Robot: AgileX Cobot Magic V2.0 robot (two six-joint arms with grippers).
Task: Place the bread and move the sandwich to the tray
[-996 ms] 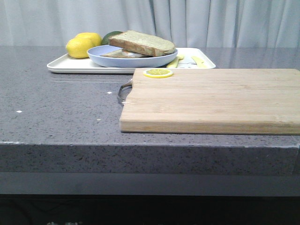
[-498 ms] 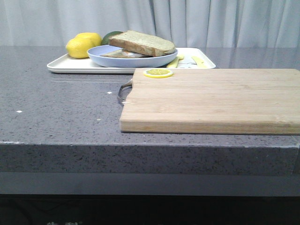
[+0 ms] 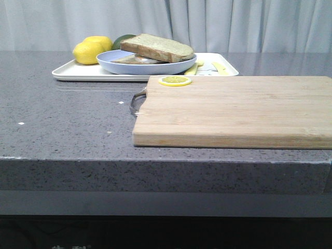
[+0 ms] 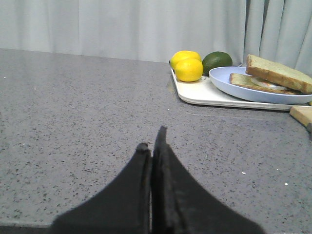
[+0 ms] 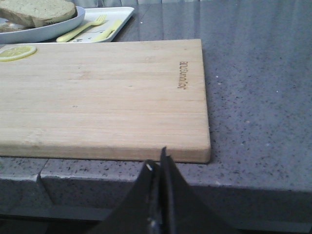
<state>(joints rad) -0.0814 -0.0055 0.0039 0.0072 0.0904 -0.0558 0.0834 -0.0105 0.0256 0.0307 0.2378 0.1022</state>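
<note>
The thick speckled bread (image 3: 158,47) lies slanted over a flatter slice with egg (image 3: 132,59); together they make the sandwich on the pale blue plate (image 3: 145,66). The plate stands on the white tray (image 3: 78,72) at the back left. In the left wrist view the bread (image 4: 278,73), plate (image 4: 239,87) and tray (image 4: 200,92) lie far ahead of my left gripper (image 4: 152,139), which is shut and empty over bare counter. My right gripper (image 5: 157,158) is shut and empty, just off the counter's front edge, near the cutting board's corner. Neither gripper shows in the front view.
A wooden cutting board (image 3: 233,109) with a metal handle fills the right of the counter, and a lemon slice (image 3: 175,81) lies at its far left corner. Two lemons (image 3: 92,50), an avocado (image 3: 123,39) and yellow cutlery (image 5: 80,30) share the tray.
</note>
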